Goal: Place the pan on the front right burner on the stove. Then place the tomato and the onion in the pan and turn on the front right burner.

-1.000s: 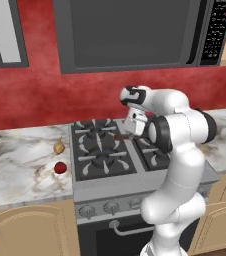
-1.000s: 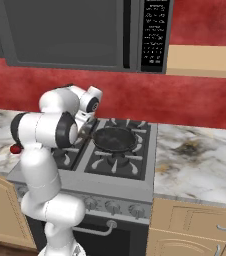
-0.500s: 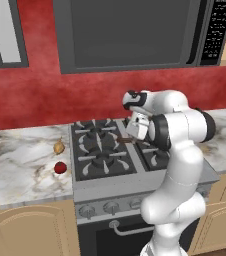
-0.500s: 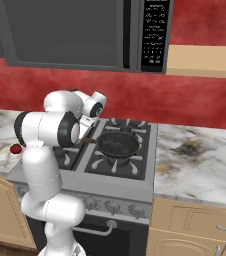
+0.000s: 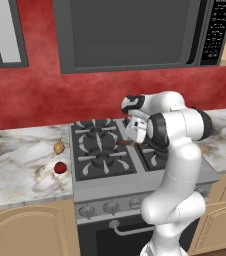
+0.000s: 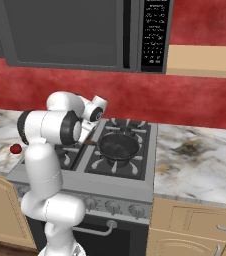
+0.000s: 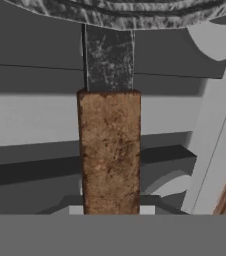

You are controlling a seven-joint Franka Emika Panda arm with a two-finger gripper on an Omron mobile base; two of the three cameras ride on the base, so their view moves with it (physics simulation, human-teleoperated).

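Where grates fan out, claw (image 6: 90,139) clamped on round black pan's (image 6: 118,146) rough wooden handle.

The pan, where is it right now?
The pan sits over the stove's front right burner, its wooden handle in the shut gripper.

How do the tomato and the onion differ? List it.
Colour: the tomato is glossy red, the onion tan-yellow.
Shape: the tomato is a plain ball, the onion has a thin stem tip.
Place: the tomato lies nearer the counter's front edge, the onion behind it.
Shared: similar size, both on the marble counter left of the stove.
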